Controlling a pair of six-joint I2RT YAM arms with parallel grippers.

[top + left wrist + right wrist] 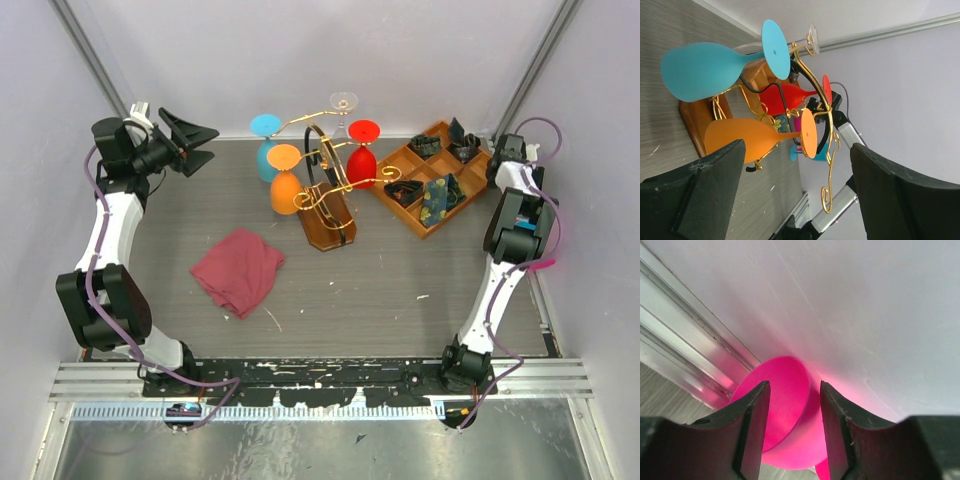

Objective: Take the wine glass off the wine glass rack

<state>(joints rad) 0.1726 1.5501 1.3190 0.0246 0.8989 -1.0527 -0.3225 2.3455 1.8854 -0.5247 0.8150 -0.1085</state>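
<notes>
L gripper (208, 146): fingers spread wide, nothing betw them. Orange wine glass (747, 137) sits dead ahead, hung on wine glass rack (325, 218), stem axis running finger-to-finger, so wrist prob needs a roll. R gripper (793, 385) looks partly open, closing on pink glass (782, 405), well off rack.

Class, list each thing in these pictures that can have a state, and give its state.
Left gripper, open and empty.
Right gripper, partly open, closing on the pink glass.
Blue glass, hanging upside down on the wine glass rack.
Orange glass, hanging upside down.
Red glass, hanging upside down.
Clear glass, hanging upside down.
Red cloth, crumpled.
</notes>
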